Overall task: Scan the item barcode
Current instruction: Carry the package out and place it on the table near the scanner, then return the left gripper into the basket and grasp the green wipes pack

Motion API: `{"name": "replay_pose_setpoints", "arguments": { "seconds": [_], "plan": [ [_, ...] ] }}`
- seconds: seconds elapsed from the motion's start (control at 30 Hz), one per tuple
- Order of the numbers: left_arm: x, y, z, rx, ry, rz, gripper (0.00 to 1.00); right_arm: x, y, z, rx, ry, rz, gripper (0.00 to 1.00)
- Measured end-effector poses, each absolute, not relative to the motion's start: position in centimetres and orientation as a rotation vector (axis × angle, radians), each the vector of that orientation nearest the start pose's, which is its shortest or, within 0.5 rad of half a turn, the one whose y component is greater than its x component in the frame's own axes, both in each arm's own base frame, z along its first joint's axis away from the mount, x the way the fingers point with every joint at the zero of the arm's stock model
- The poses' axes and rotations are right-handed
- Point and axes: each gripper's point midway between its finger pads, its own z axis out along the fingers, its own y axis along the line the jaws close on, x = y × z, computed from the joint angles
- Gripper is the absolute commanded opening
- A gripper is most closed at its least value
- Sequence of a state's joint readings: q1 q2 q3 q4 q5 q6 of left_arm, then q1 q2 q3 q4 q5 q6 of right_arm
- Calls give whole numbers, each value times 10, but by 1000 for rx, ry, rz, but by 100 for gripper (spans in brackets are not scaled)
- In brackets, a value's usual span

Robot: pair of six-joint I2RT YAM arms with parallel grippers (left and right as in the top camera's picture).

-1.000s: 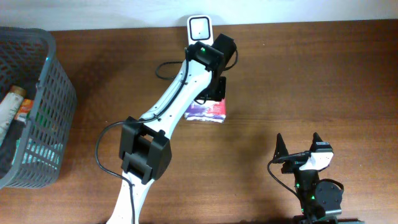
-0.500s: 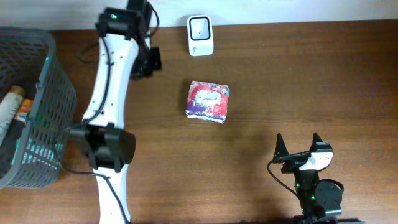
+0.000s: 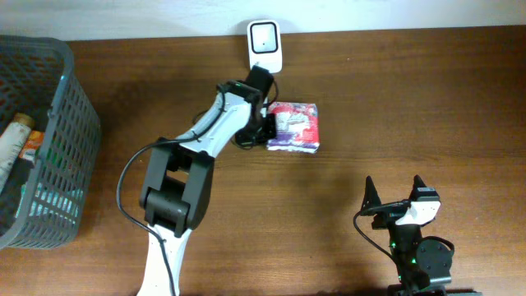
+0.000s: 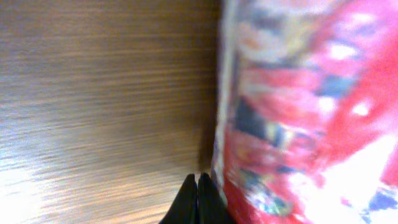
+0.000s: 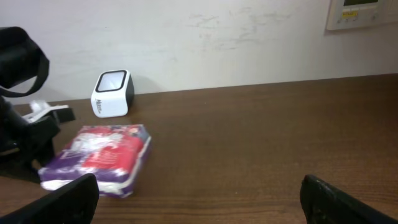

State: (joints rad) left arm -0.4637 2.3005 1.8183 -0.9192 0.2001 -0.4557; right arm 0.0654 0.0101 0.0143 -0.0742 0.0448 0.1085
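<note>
My left gripper (image 4: pixel 197 194) is pinched shut on nothing, right beside the red and purple packet (image 3: pixel 294 127), which lies flat on the table (image 3: pixel 411 99) near the white scanner (image 3: pixel 265 47), so I think the scan is not done yet, while my right gripper (image 3: pixel 395 196) sits open.

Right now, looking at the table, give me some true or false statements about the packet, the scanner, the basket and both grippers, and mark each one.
1. The left gripper is shut, at the packet's left edge. True.
2. The packet lies in the basket. False: it lies on the table, close to the scanner.
3. The right gripper is open, well away from the packet. True.
4. The basket is empty. False: a few items lie inside it.
</note>
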Motion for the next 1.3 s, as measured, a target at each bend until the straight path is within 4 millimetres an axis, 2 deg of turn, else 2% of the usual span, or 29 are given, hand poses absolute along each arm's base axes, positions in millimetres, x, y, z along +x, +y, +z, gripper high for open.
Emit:
{"name": "replay_pose_setpoints", "arguments": {
  "seconds": [0.03, 0.07, 0.1, 0.13, 0.17, 0.23, 0.27, 0.3, 0.37, 0.4, 0.47, 0.5, 0.57, 0.63, 0.67, 0.73, 0.8, 0.9, 0.93, 1.0, 1.03, 1.1, 1.2, 1.3],
  "plan": [
    [414, -254, 11, 87, 3044, -401, 0, 246, 8, 160, 70, 1640, 97, 99],
    [411, -260, 12, 129, 3040, -407, 9, 246, 8, 160, 71, 1640, 97, 99],
    [409, -259, 14, 139, 3050, -400, 33, 246, 8, 160, 70, 1640, 96, 99],
    [406, -254, 18, 146, 3074, -375, 50, 246, 8, 160, 69, 1640, 96, 99],
    [417, -248, 36, 131, 3048, -349, 56, 246, 8, 160, 70, 1640, 97, 99],
    [421, -230, 63, 98, 3071, -278, 76, 246, 8, 160, 70, 1639, 96, 99],
    [436, -214, 96, 87, 3029, -260, 82, 246, 8, 160, 70, 1640, 97, 99],
    [450, -195, 133, 58, 2972, -253, 89, 246, 8, 160, 70, 1640, 97, 99],
    [458, -161, 194, -9, 2891, -257, 92, 246, 8, 160, 70, 1642, 96, 99],
    [460, -144, 227, -54, 2830, -268, 99, 246, 8, 160, 70, 1640, 97, 99],
    [463, -109, 281, -118, 2690, -285, 99, 246, 8, 160, 70, 1640, 97, 99],
    [466, -85, 309, -146, 2597, -283, 99, 246, 8, 160, 70, 1640, 97, 99],
    [457, -35, 345, -245, 2490, -253, 99, 246, 8, 160, 70, 1640, 97, 99],
    [441, 37, 373, -420, 2394, -197, 99, 246, 8, 160, 70, 1641, 96, 99],
    [425, 96, 385, -574, 2328, -131, 99, 246, 8, 160, 70, 1640, 96, 99],
    [393, 175, 392, -807, 2237, -39, 99, 246, 8, 160, 70, 1640, 97, 99],
    [369, 222, 385, -967, 2197, 8, 99, 246, 8, 160, 70, 1640, 96, 99],
    [343, 262, 374, -1134, 2161, 47, 99, 246, 8, 160, 70, 1640, 97, 98],
    [336, 272, 367, -1197, 2157, 66, 99, 246, 8, 160, 70, 1640, 97, 99],
    [325, 287, 341, -1339, 2184, 85, 99, 246, 8, 160, 69, 1641, 96, 99],
    [325, 291, 331, -1373, 2197, 89, 99, 246, 8, 160, 70, 1641, 96, 99],
    [323, 301, 296, -1477, 2248, 112, 100, 246, 8, 160, 70, 1641, 97, 99],
    [321, 314, 263, -1570, 2263, 177, 94, 246, 8, 160, 70, 1640, 97, 99],
    [316, 322, 237, -1653, 2269, 237, 94, 246, 8, 160, 70, 1640, 96, 99]
  ]
}}
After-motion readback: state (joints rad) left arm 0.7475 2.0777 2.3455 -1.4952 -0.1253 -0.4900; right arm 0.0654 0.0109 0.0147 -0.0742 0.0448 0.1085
